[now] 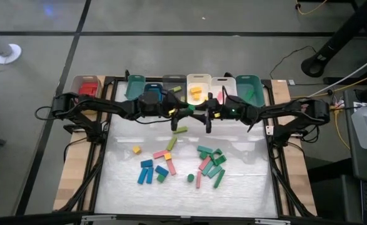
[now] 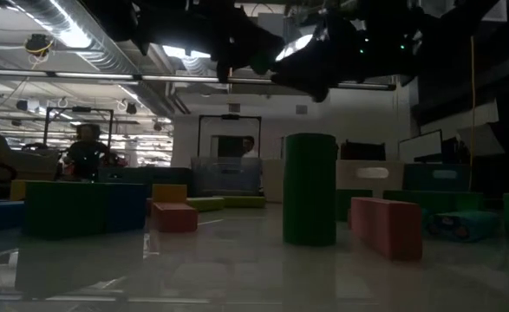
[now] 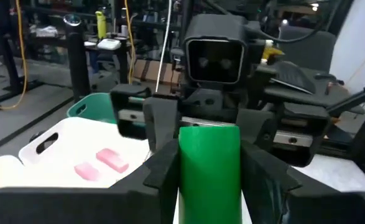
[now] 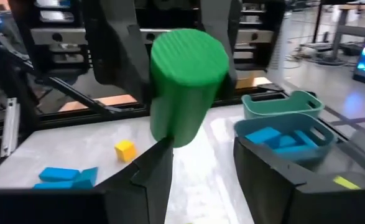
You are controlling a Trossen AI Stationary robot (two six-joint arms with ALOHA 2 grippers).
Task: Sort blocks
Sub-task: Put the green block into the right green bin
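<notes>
- Your left gripper (image 3: 210,155) has its jaws pinching one green cylinder (image 3: 210,180), held in the air above the middle of the worktop (image 1: 246,187), near the row of bins.
- Your right gripper (image 4: 201,155) faces it, jaws spread, one on either side of that cylinder's end and not clamping it.
- You have two pink blocks (image 3: 101,163) lying in the white bin (image 3: 51,140).
- One yellow cube (image 4: 125,150) sits alone on the worktop.
- One second green cylinder (image 2: 310,186) stands upright on the worktop among the loose blocks.
</notes>
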